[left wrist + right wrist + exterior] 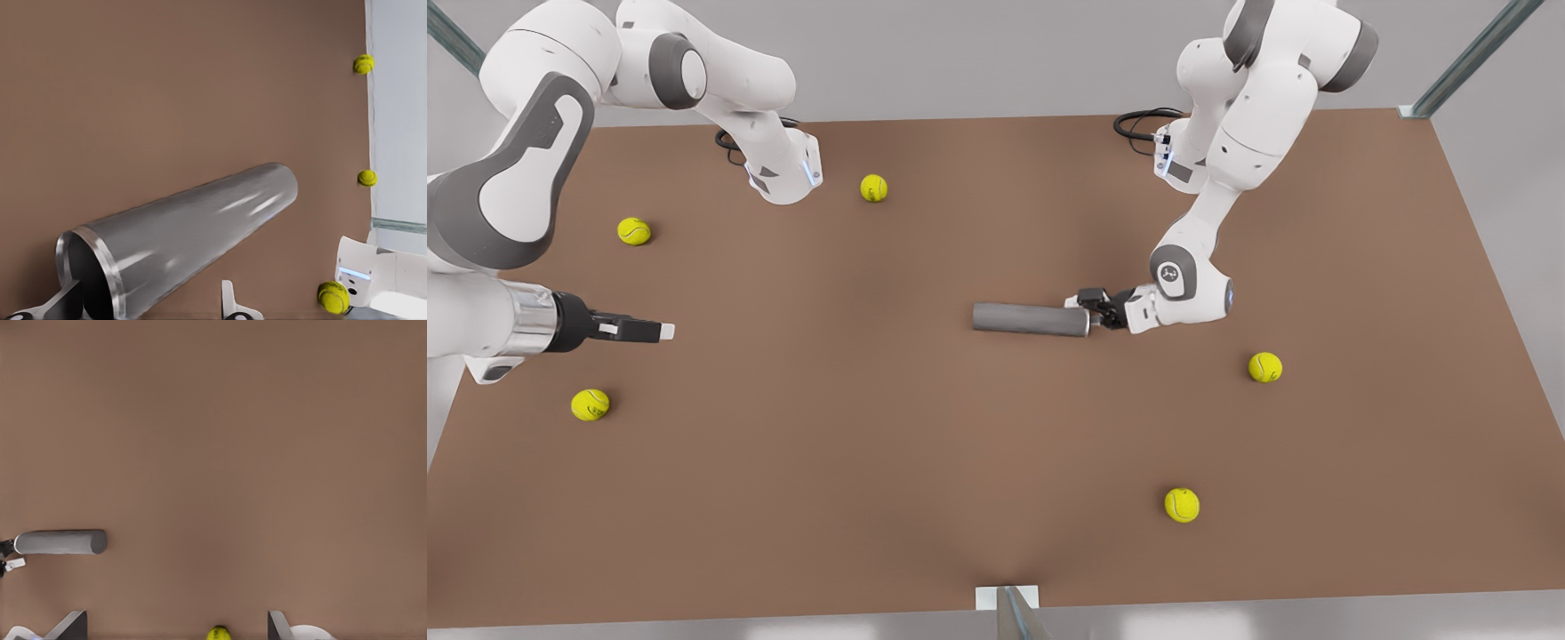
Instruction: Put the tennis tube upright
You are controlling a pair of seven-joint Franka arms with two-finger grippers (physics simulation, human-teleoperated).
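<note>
The tennis tube (1032, 319) lies flat mid-counter (925, 462); the left claw (1096, 313) straddles its rim, unclenched. The right claw (660, 332) waits far left, spread, empty. Tennis balls (1265, 367) lie scattered, well apart.

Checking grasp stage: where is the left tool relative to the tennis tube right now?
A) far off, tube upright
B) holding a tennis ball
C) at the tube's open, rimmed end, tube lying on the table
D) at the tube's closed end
C: the left tool sits at the silvery-rimmed open end of the tennis tube, which lies flat on the table; its fingers flank that rim.
</note>
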